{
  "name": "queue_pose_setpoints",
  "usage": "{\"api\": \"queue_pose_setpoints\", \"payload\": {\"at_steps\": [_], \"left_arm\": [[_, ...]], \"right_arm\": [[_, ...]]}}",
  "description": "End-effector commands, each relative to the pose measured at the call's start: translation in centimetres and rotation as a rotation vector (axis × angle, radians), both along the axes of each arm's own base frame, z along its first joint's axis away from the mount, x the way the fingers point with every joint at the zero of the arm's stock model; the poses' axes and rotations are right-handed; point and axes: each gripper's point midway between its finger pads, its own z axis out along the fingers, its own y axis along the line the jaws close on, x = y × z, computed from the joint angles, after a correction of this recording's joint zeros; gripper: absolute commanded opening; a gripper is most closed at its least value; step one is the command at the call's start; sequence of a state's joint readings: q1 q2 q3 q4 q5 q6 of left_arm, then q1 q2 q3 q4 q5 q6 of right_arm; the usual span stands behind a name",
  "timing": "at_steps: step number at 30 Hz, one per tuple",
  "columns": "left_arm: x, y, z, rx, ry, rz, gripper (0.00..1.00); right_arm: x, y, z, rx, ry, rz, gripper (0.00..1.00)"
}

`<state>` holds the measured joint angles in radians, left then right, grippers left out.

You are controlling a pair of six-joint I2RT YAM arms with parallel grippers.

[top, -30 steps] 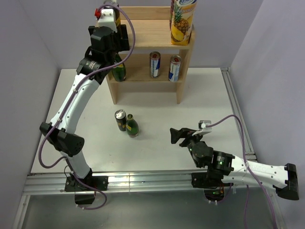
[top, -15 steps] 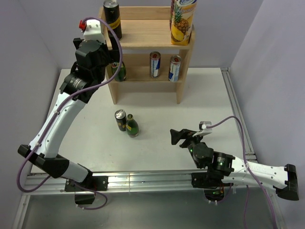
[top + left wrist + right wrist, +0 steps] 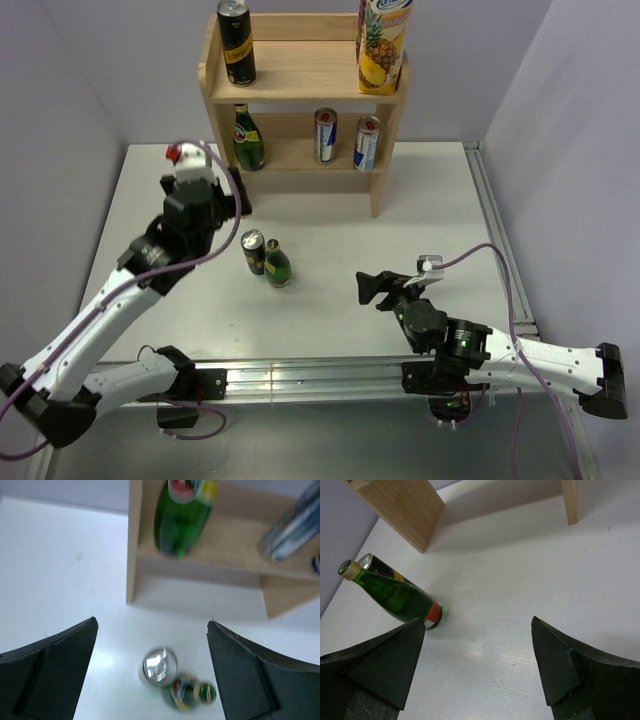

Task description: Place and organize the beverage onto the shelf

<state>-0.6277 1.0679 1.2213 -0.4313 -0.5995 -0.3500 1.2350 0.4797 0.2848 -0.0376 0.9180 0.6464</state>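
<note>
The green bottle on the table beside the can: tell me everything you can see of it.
The green bottle looks like dark translucent glass, with a tan cap and a red label near its base. It stands upright on the white table, in front of the shelf, tight beside a dark can; contact unclear. The left gripper and right gripper are open, clear of it.

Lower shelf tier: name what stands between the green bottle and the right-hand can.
One slim blue-and-silver can stands between the green glass bottle and the matching right-hand can on the light wooden shelf; the top external view shows it.
</note>
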Motion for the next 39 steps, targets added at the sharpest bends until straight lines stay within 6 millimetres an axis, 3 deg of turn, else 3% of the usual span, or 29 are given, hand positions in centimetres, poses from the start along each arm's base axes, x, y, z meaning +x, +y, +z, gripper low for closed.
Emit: {"api": "queue_pose_setpoints", "payload": {"at_steps": [1, 2, 4, 5, 10, 21, 39], "left_arm": [[-2.7, -1.5, -3.4, -0.196, 0.001, 0.001, 0.98], [-3.4, -1.5, -5.9, -0.187, 0.037, 0.002, 0.98], [-4.3, -2.6, -7.9, -0.212, 0.068, -0.012, 0.98], [-4.7, -2.7, -9.9, -0.193, 0.098, -0.013, 0.98], [-6.3, -4.1, -13.9, -0.203, 0.146, -0.023, 0.98], [-6.1, -3.2, -17.4, -0.207, 0.156, 0.072, 0.98], [-4.1, -5.0, -23.4, -0.157, 0.167, 0.089, 0.99]], "right_arm": [[-0.1, 0.1, -0.3, 0.024, 0.002, -0.005, 0.94], [-0.1, 0.0, -0.2, 0.031, 0.001, -0.003, 0.94], [-0.2, -0.1, -0.3, 0.03, 0.003, -0.006, 0.94], [-0.2, -0.2, -0.2, 0.034, 0.001, -0.005, 0.94], [-0.4, -0.5, -0.5, 0.042, 0.009, -0.007, 0.94], [-0.5, -0.6, -0.5, 0.046, 0.01, -0.003, 0.94], [-0.5, 0.0, -0.7, 0.033, 0.005, 0.018, 0.94]]}}
